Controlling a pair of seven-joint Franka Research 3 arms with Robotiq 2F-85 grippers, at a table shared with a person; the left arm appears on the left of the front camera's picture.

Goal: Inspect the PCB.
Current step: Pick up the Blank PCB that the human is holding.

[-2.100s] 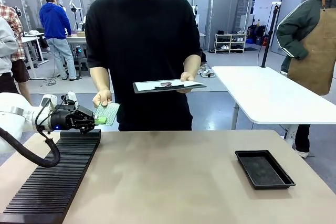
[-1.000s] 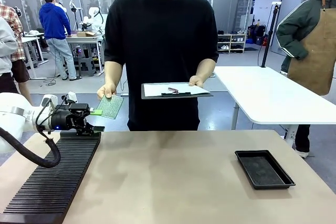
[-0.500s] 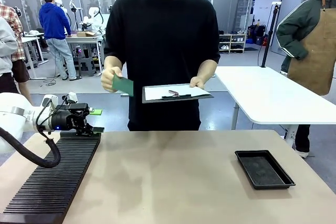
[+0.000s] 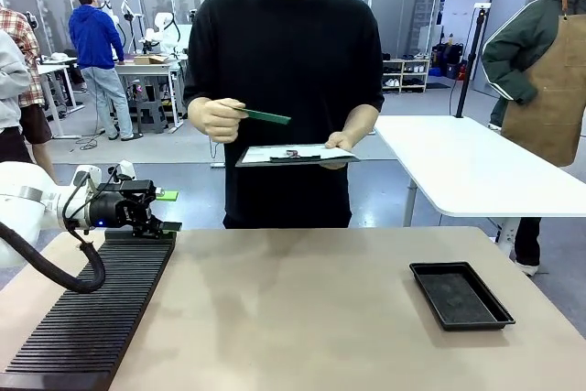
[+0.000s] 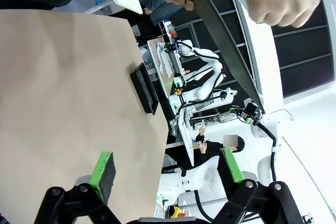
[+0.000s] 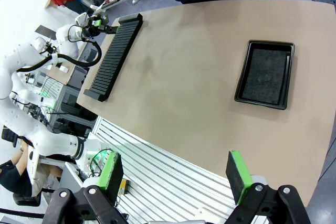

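The PCB, a thin green board seen nearly edge-on, is in the person's hand at chest height, just above the clipboard in their other hand. My left gripper hovers over the far end of the black slotted rack, well below the board. It is open with nothing between its green pads. My right gripper is open and empty, high above the table's near edge, looking down on it.
A shallow black tray sits at the table's right side, also in the right wrist view. The rack runs along the left side. A white table and other people stand behind.
The person has taken the PCB from my left gripper's fingers, raised it and turned it flat over the clipboard. My left gripper stays in place, open.
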